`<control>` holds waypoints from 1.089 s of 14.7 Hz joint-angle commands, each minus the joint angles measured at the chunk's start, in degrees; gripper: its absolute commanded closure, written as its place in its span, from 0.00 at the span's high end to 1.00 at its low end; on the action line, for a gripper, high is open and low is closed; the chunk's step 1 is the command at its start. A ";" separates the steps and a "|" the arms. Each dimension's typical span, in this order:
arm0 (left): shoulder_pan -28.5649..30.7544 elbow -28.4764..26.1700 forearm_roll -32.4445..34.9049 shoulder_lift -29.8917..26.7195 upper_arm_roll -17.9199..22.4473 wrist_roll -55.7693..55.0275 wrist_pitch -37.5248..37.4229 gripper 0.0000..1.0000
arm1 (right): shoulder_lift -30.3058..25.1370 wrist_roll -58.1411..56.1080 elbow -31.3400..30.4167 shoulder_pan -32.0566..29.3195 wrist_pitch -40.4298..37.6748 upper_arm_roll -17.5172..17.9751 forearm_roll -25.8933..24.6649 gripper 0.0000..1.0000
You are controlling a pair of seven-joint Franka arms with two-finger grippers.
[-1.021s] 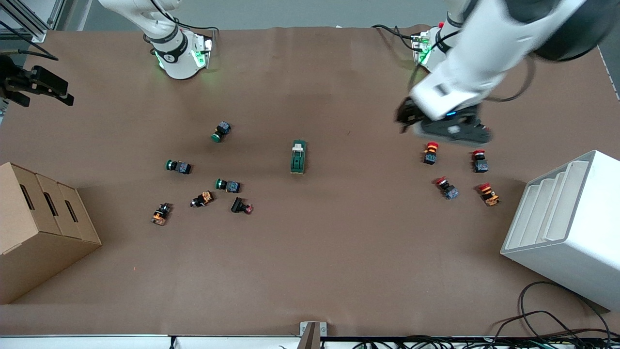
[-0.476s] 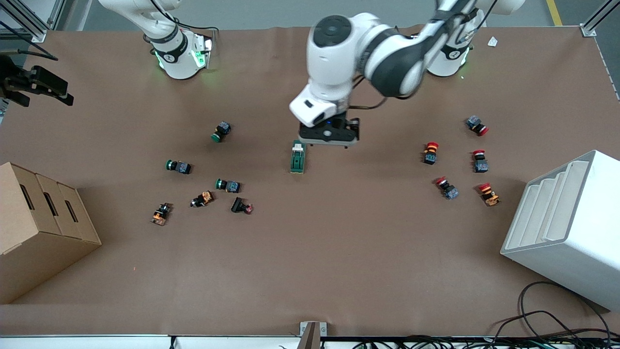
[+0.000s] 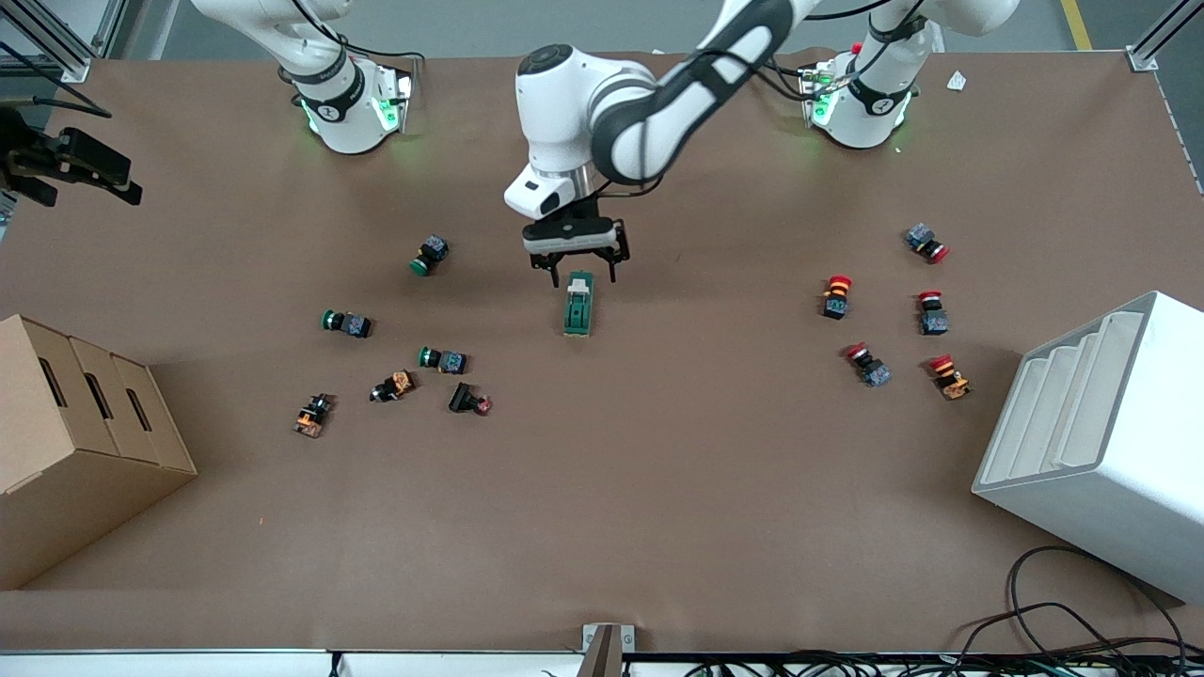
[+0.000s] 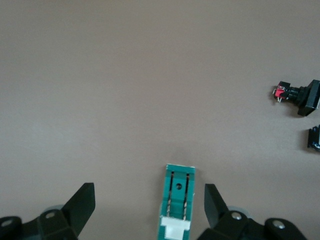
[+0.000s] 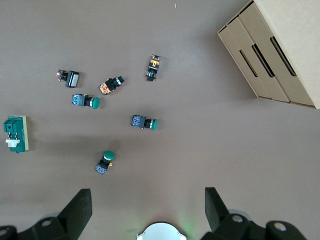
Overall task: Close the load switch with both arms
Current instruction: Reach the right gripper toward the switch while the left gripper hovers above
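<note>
The load switch (image 3: 578, 306) is a dark-green block with a cream lever piece at its end toward the robots' bases, lying at the table's middle. My left gripper (image 3: 583, 274) hangs open well above that lever end. In the left wrist view the switch (image 4: 178, 200) lies between the spread fingers (image 4: 85, 197), closer to one of them, touching neither. My right gripper (image 5: 147, 199) is open and empty, held high over its own base. The switch (image 5: 16, 134) shows far off in the right wrist view.
Green and orange push buttons (image 3: 440, 358) lie scattered toward the right arm's end, red ones (image 3: 835, 295) toward the left arm's end. A cardboard box (image 3: 75, 442) stands at the right arm's end and a white rack (image 3: 1110, 432) at the left arm's end.
The left arm has swung from over the red push buttons to the table's middle and now has its open gripper over the switch's lever end. The right arm has not moved.
</note>
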 commanded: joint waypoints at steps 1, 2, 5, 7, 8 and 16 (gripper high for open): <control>-0.83 -6.03 12.86 -0.17 0.16 -15.77 3.87 0.97 | 0.11 0.37 -0.79 -0.58 0.61 -0.02 -0.17 1.00; -1.18 -6.65 17.09 0.79 0.07 -21.57 3.96 0.98 | 0.81 0.37 -0.79 -0.59 0.79 -0.03 -0.08 1.00; -4.26 -7.09 27.47 3.87 0.24 -36.44 3.00 0.98 | 3.62 0.28 -0.62 -0.67 1.24 -0.03 -0.17 1.00; -5.75 -7.36 29.96 5.45 0.24 -38.24 -0.24 0.98 | 5.81 0.02 -0.70 -0.59 1.50 -0.03 -0.96 1.00; -6.54 -7.27 30.75 5.98 0.24 -38.67 -1.30 0.98 | 6.96 0.02 -0.36 -0.50 1.67 -0.03 -1.05 1.00; -9.54 -9.82 41.90 9.32 0.33 -48.68 -4.47 0.98 | 10.31 16.60 -2.28 2.92 4.39 0.50 2.46 1.00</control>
